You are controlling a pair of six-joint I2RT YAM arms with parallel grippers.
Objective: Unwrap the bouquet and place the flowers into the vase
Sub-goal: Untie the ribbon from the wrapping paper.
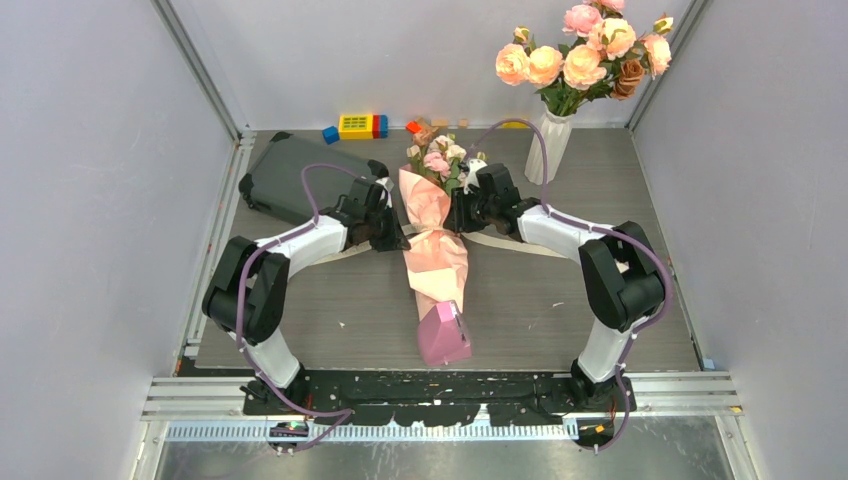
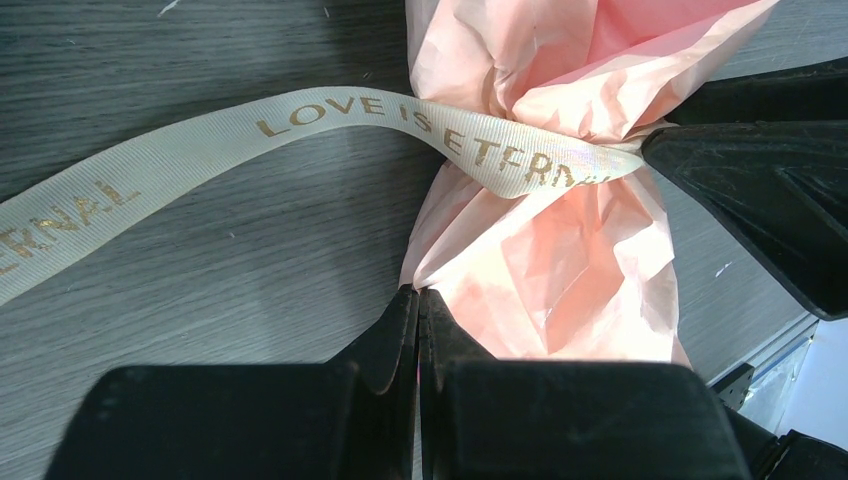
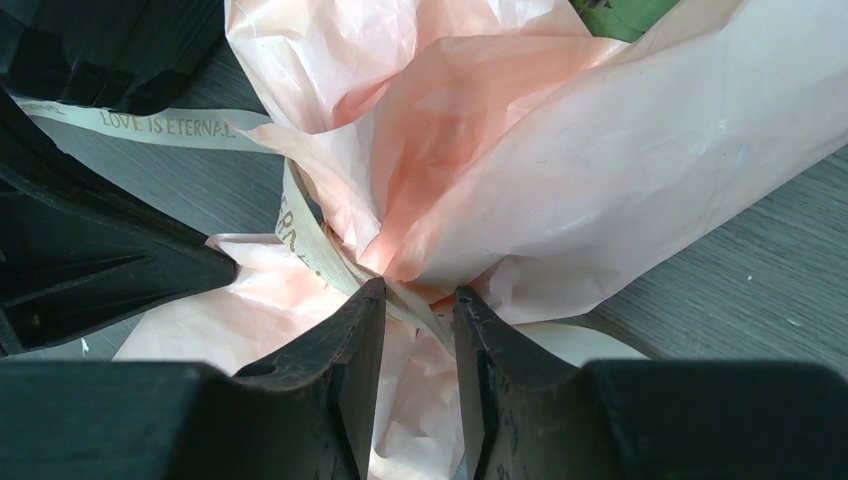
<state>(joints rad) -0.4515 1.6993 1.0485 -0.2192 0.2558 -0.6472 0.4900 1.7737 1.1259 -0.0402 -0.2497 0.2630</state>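
The bouquet [image 1: 435, 250] lies lengthwise mid-table, pale pink paper [image 2: 560, 290] pinched at a waist by a beige ribbon [image 2: 200, 140] printed "LOVE IS ETERNAL". The flowers [image 1: 440, 158] poke out of its far end. My left gripper [image 1: 400, 240] is shut, its tips [image 2: 418, 295] against the paper's left edge; whether a fold is pinched I cannot tell. My right gripper [image 1: 455, 215] stands at the waist from the right. Its jaws are apart [image 3: 418, 292], with the ribbon [image 3: 300, 235] and crumpled paper [image 3: 520, 150] crossing the gap. The white ribbed vase [image 1: 550, 150] stands at the back right.
A large peach-orange rose cluster [image 1: 585, 55] fills the vase. A solid pink wedge [image 1: 443, 335] sits at the bouquet's near end. A dark grey case [image 1: 290, 178] lies back left, with toy blocks [image 1: 355, 125] by the back wall. Loose ribbon tails [image 1: 510, 243] trail sideways on the table.
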